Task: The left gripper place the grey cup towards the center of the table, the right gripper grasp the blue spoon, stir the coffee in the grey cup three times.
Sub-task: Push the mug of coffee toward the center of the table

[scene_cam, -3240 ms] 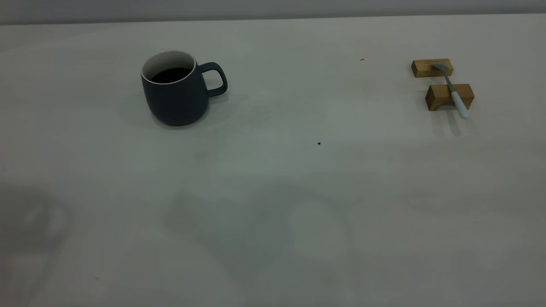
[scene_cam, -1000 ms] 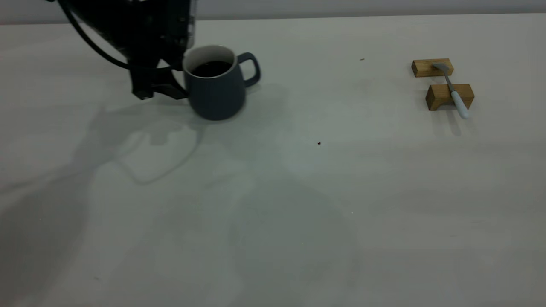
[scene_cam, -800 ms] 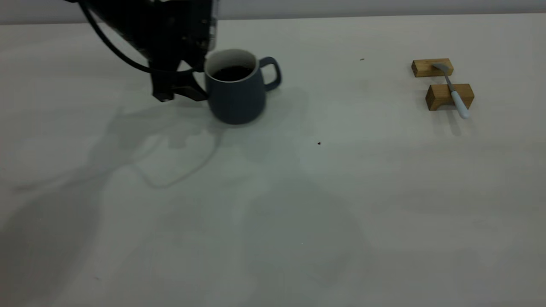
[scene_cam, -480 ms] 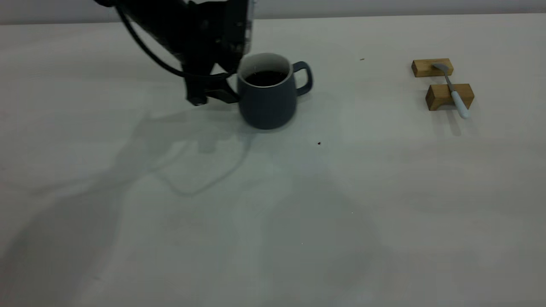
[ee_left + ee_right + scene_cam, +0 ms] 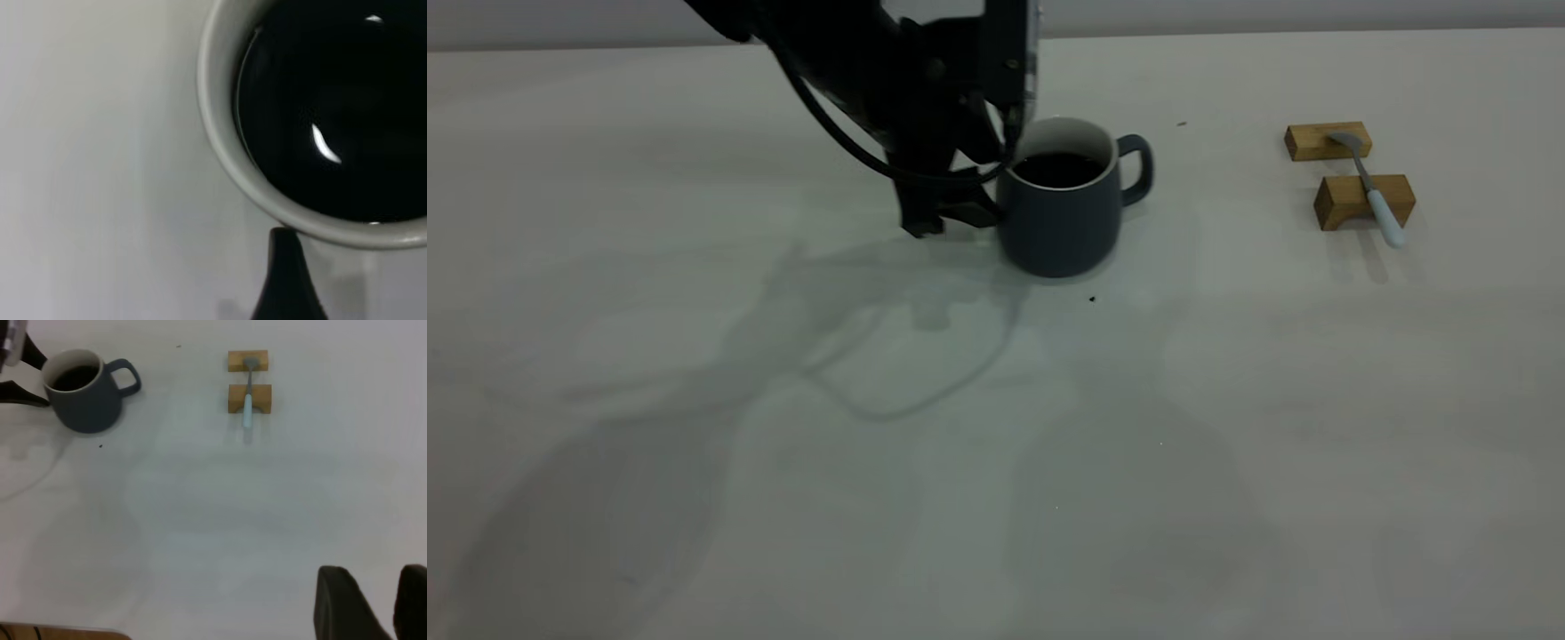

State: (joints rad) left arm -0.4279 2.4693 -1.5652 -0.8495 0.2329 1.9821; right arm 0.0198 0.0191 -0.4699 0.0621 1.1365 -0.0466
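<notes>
The grey cup (image 5: 1058, 227) stands on the table (image 5: 1049, 444) a little right of the middle, handle pointing right, with dark coffee (image 5: 1058, 169) inside. My left gripper (image 5: 989, 213) reaches in from the left and is open against the cup's body. In the left wrist view one black finger (image 5: 287, 280) presses the cup's outer wall under the rim (image 5: 220, 133); the other finger is out of frame. The blue spoon (image 5: 1383, 213) lies across two wooden blocks at the right. My right gripper (image 5: 373, 577) hovers part open high over the near table, far from the spoon (image 5: 247, 410).
The two wooden blocks (image 5: 1327, 140) (image 5: 1343, 203) bear the spoon's bowl and handle, near the table's right side. A small dark speck (image 5: 1091, 299) lies just in front of the cup. The arm's shadow falls across the table's left front.
The left gripper came in and pushed the cup steadily to the right, from the left side to near the middle. The spoon and blocks have not moved.
</notes>
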